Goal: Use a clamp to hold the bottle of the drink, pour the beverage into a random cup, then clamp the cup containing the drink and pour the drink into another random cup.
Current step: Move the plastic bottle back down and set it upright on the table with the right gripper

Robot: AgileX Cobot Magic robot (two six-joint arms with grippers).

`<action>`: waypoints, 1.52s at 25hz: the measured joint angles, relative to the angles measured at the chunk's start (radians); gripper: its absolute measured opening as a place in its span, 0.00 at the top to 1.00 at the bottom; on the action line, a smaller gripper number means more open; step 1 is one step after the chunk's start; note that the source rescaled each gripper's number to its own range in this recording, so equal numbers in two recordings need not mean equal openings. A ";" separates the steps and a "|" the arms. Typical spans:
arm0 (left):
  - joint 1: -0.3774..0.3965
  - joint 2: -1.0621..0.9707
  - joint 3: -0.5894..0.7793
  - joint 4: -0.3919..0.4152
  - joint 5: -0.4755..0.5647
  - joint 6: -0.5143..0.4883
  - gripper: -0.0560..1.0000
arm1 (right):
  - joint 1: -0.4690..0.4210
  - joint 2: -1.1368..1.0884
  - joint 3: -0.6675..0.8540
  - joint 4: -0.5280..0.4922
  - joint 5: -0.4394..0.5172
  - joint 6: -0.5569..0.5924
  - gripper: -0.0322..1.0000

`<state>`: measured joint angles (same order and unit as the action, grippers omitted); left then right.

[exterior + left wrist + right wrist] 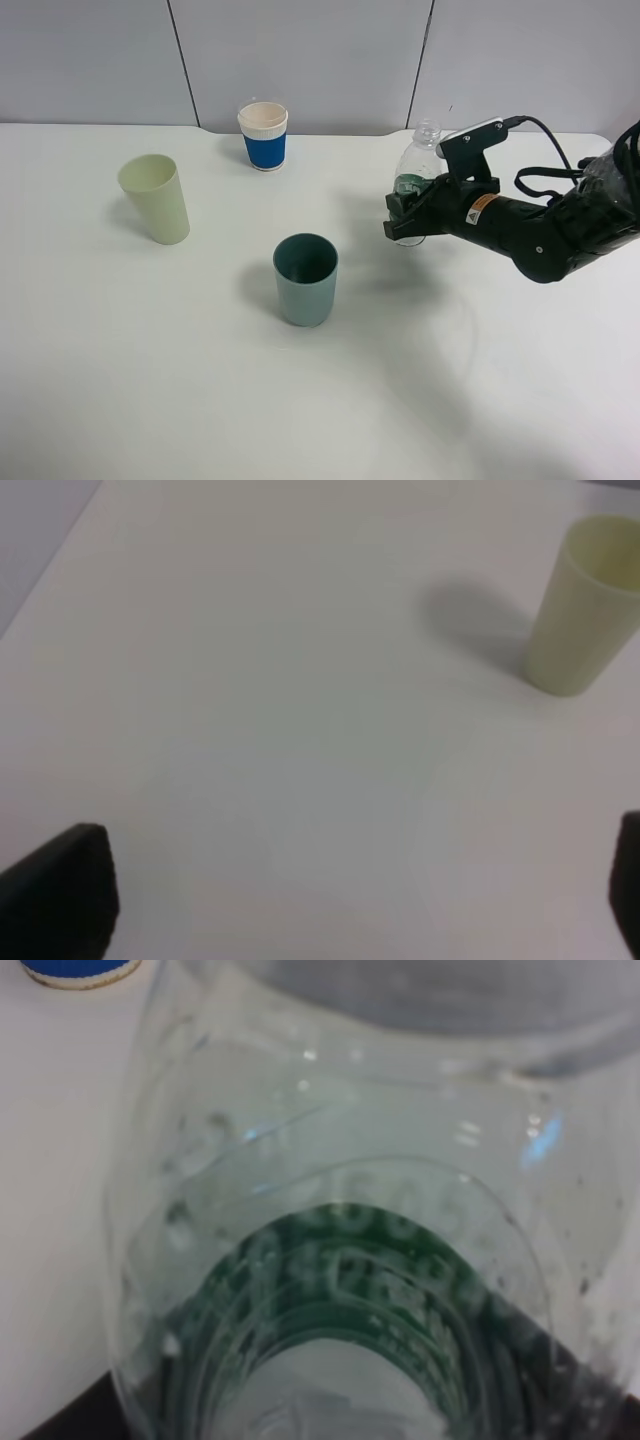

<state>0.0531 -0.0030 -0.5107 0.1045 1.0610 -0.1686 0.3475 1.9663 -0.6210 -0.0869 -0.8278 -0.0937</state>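
The bottle (414, 172) stands upright at the far right of the table (150, 380), its neck open with no cap that I can see. The right gripper (405, 218) is clenched on its lower body, over the green label. In the right wrist view the bottle (340, 1260) fills the frame, with droplets on its clear wall; how much beverage it holds I cannot tell.

It looks thin-walled and light, so it would likely dent under a hard squeeze, and with the neck open that could push liquid out. The ribbed label band seems the stiffest, least slippery place to hold, and a low hold leaves the neck free to tip.

The teal cup (305, 279) sits nearer and to the left, well apart. The pale cup (155, 198) and paper cup (263, 135) are farther left. The left gripper (340, 890) hangs released over bare table
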 joint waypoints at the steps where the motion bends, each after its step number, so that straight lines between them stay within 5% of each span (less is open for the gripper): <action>1: 0.000 0.000 0.000 0.000 0.000 0.000 0.00 | 0.000 0.000 0.000 0.000 0.000 0.000 0.95; 32: 0.000 0.000 0.000 0.000 0.000 0.000 0.00 | 0.000 0.000 0.000 0.014 0.027 0.000 0.95; 34: 0.000 0.000 0.000 0.000 0.000 0.000 0.00 | 0.000 0.000 0.000 0.014 0.029 0.000 0.82; 38: 0.000 0.000 0.000 0.000 0.000 0.000 0.00 | 0.000 0.000 0.000 0.015 0.051 0.000 0.26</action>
<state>0.0531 -0.0030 -0.5107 0.1045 1.0610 -0.1686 0.3475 1.9663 -0.6210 -0.0715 -0.7767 -0.0939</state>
